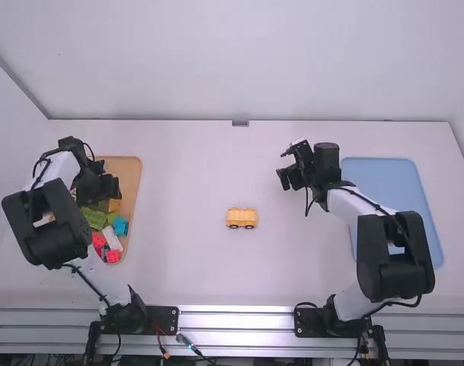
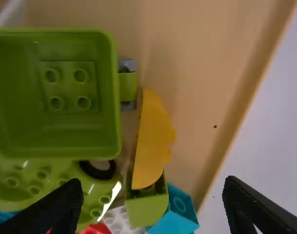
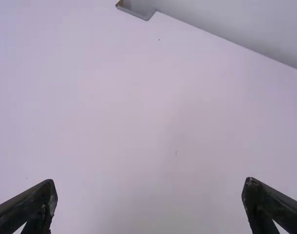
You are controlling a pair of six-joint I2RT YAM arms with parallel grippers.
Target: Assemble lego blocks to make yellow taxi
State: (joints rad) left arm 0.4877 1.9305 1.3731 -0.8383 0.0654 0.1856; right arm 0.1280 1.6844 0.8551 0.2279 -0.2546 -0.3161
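Yellow block car, boxy, studded on top; left pincer spread wide; right pincer likewise

Left gripper hangs over, perhaps inside, the tan tray; yellow car on the table

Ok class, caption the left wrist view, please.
The left claw hangs open over a tan tray, where a curved yellow piece sits beside a green bin-shaped block.
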